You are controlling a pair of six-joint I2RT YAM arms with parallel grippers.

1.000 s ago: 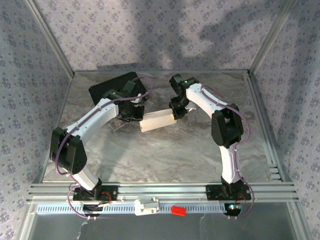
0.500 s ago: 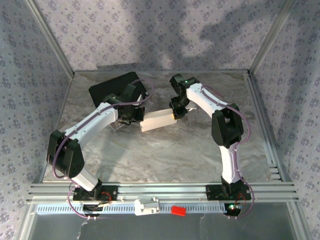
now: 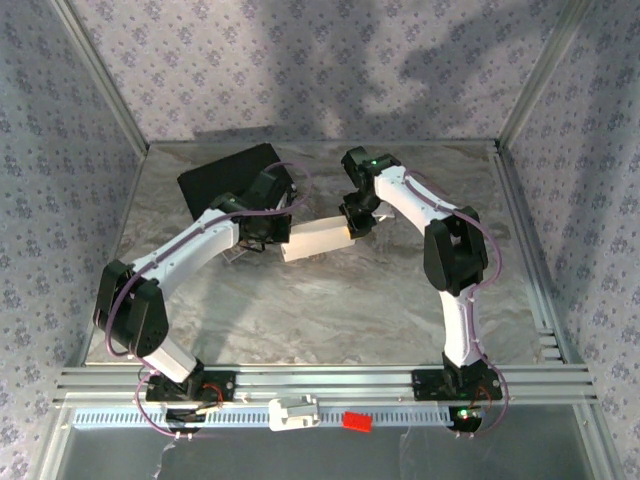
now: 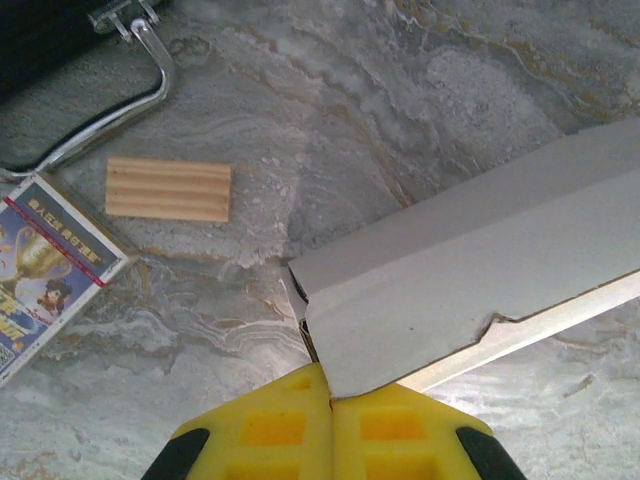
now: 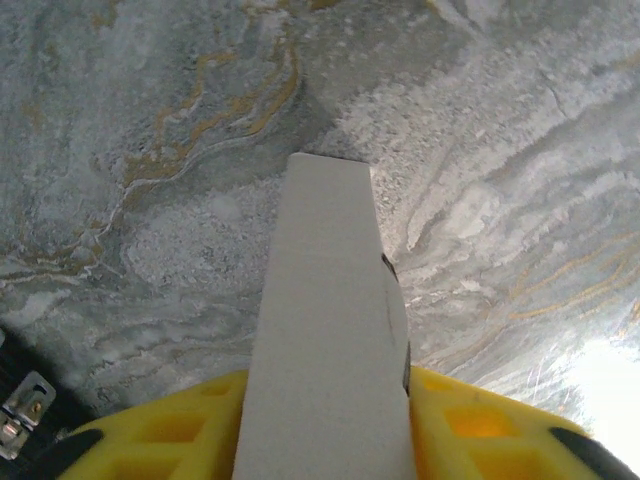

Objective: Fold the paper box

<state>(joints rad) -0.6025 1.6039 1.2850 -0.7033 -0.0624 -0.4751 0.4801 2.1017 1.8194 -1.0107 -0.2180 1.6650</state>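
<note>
The white paper box (image 3: 318, 240) hangs as a long folded sleeve between my two grippers at the middle of the table. My left gripper (image 3: 275, 232) is at its left end. In the left wrist view the yellow fingers (image 4: 260, 430) are pressed together, and the left gripper (image 4: 331, 385) touches the corner of the paper box (image 4: 480, 270) flap, with nothing clearly pinched. My right gripper (image 3: 352, 225) holds the right end. In the right wrist view the paper box (image 5: 325, 300) fills the space between the yellow fingers (image 5: 480, 430) of the right gripper (image 5: 325, 425).
A black case (image 3: 222, 175) lies at the back left, its metal handle (image 4: 150, 80) near my left gripper. A small wooden block (image 4: 168, 188) and a printed card (image 4: 45, 270) lie on the marble table (image 3: 330, 310). A white part (image 3: 294, 412) and a red part (image 3: 357, 421) sit on the front rail.
My left arm has hardly moved, keeping its shut gripper up against the box's left end. The right arm and the box have hardly moved.
</note>
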